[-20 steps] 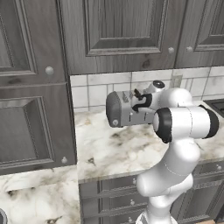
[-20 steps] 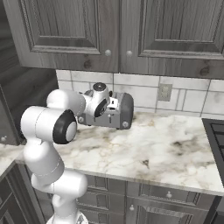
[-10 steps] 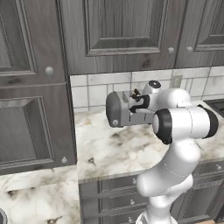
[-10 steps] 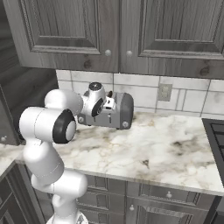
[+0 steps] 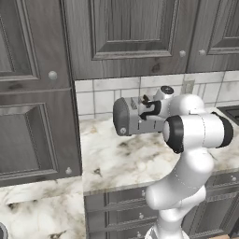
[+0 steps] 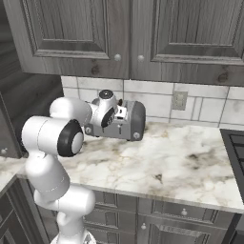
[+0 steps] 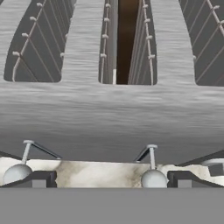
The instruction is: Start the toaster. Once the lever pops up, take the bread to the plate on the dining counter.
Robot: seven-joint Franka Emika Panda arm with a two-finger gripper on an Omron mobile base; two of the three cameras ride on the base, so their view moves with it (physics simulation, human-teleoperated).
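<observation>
The gray toaster (image 5: 127, 120) (image 6: 132, 120) stands on the marble worktop against the tiled wall. My gripper (image 5: 148, 110) (image 6: 121, 113) hovers just over the toaster's front edge, open and holding nothing. In the hand view I look straight down on the toaster top (image 7: 109, 113). The brown bread (image 7: 127, 39) sits deep in the middle slot. Two ball-ended levers (image 7: 153, 178) stick out from the front face, just beyond my fingertips (image 7: 186, 179). The plate and the dining counter are out of view.
Dark wood wall cabinets (image 6: 143, 33) hang close above the toaster. A tall cabinet (image 5: 28, 116) closes off the left side. A wall outlet (image 6: 179, 100) and a stove edge (image 6: 236, 152) lie to the right. Bare marble worktop (image 6: 181, 162) stretches in front.
The hand has shifted only slightly over the toaster's front edge. The jaws have stayed wide open, and the toaster has not moved.
</observation>
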